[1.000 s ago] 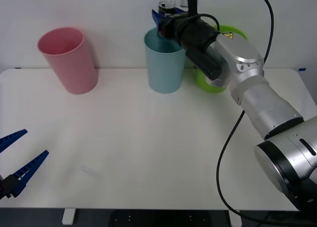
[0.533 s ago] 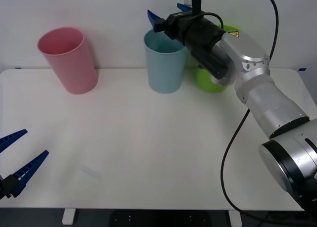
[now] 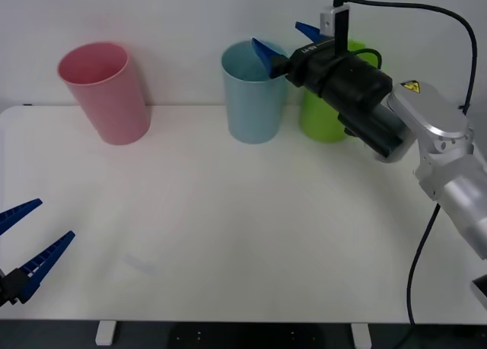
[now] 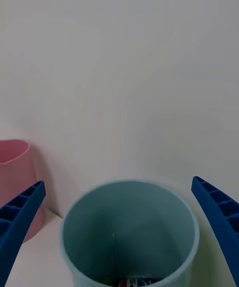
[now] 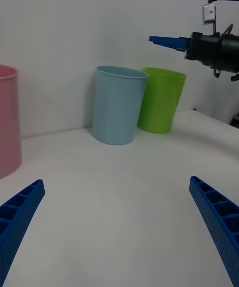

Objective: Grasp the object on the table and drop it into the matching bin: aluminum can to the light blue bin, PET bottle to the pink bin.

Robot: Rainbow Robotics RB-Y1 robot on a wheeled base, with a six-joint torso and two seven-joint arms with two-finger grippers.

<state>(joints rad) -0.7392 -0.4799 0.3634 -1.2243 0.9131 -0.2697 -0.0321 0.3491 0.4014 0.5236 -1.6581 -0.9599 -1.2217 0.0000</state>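
The light blue bin (image 3: 253,106) stands upright at the back middle of the white table (image 3: 228,227). My right gripper (image 3: 278,36) hovers open just above and to the right of its rim, holding nothing. In the right wrist view I look down into the light blue bin (image 4: 129,227). A sliver of the aluminum can (image 4: 132,282), with dark print, shows at its bottom. The pink bin (image 3: 110,98) stands at the back left. My left gripper (image 3: 55,219) waits open, raised above the table's front left.
A lime green bin (image 3: 323,117) stands right beside the blue one, partly behind my right arm. A white wall rises close behind all three bins. The left wrist view shows the blue bin (image 5: 117,112), the green bin (image 5: 162,100) and the right gripper (image 5: 167,41) above them.
My right gripper held the can over the blue bin, then opened; the can is gone from its fingers. The arm has drawn back to the right. The left arm stayed still.
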